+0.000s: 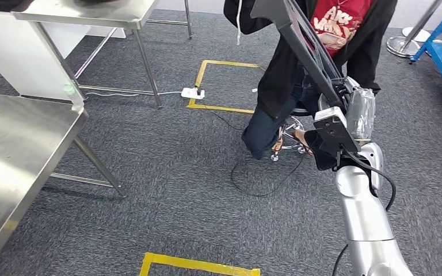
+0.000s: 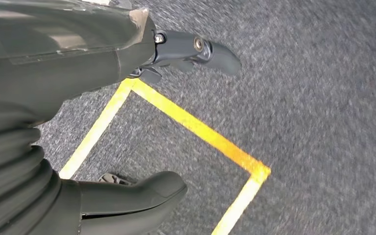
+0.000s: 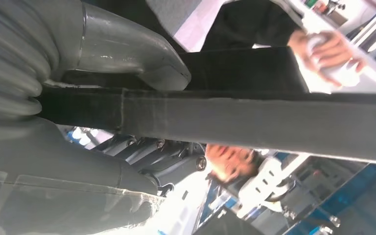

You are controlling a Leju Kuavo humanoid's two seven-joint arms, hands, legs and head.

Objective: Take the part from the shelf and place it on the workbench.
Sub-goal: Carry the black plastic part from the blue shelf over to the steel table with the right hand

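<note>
In the right hand (image 1: 329, 144), raised out over the carpet (image 1: 167, 172), is the part (image 1: 299, 40): a long, dark, flat-sided open frame that runs up and away from the hand toward a seated person (image 1: 316, 63) in a dark jacket. The right wrist view shows the thumb (image 3: 127, 54) lying over one face of the part (image 3: 254, 122) and the darker fingers (image 3: 152, 156) wrapped under the opposite face, so the hand (image 3: 103, 112) is closed firmly round the frame. The grip sits near one end, with most of the length sticking out beyond it.

The frame looks rigid and matte, not slippery, and probably of moderate weight. Held so far from its middle, it will likely lever against the wrist and want to swing or droop when the arm turns. A hold nearer the middle would balance better; as it is, slow turns seem wise, and the far end passes close to the person.

The left hand (image 2: 176, 117) hangs over the carpet above a yellow tape square (image 2: 196, 129), thumb and fingers apart, holding nothing.

The steel table (image 1: 17, 155) stands well apart on the left, so the part has yet to be carried across and laid flat.
</note>
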